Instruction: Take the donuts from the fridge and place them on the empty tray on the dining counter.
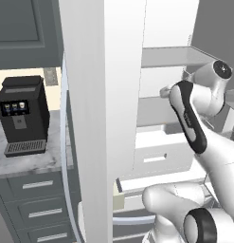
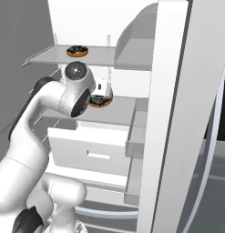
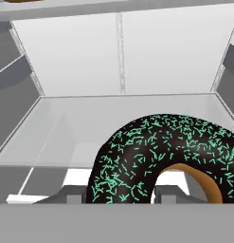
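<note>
Two donuts in fridge (image 2: pixel 132 27); jaws pinch lower donut (image 3: pixel 161 156); no writing legible.

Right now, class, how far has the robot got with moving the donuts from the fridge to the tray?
Done: the fridge stands open. In hand: the hand is closed on the lower donut, lifted clear of the middle shelf. Left: carry it to the tray, then fetch the upper donut from the top shelf.
</note>
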Robot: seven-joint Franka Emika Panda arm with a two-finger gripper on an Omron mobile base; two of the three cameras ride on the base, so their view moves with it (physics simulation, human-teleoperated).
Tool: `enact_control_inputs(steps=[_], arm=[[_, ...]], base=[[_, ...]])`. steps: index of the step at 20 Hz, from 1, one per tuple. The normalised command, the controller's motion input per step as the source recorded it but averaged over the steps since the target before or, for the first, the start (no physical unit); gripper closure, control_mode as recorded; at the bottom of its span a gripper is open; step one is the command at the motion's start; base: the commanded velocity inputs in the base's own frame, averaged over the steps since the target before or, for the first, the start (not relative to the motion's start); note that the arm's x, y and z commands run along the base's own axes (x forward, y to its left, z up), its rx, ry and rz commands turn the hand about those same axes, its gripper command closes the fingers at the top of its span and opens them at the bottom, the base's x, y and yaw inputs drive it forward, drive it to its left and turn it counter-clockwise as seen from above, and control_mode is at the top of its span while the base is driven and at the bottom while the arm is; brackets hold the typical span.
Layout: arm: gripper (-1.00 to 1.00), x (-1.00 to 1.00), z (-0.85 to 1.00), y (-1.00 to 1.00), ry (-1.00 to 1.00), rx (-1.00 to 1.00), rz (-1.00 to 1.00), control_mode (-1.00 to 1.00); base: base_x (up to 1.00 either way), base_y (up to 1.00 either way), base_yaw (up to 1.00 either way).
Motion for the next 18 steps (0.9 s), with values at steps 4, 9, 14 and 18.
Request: enact_control_inputs(steps=[4,9,14,18], arm=[[1.0,-1.0,0.34,0.01,-0.14,-0.01,-0.01,-1.0],[1.0,-1.0,0.0,0.23,-0.08,-0.04,0.0,-1.0],[1.0,-0.84,-0.04,0.43,0.02,-0.07,0.0,-1.0],[1.0,-0.01,-0.3,0.0,0.08,-0.02,0.02,-1.0]], base=[[0.0,0.0,0.0],[0.0,0.0,0.0],[0.0,0.0,0.0],[0.0,0.0,0.0]])
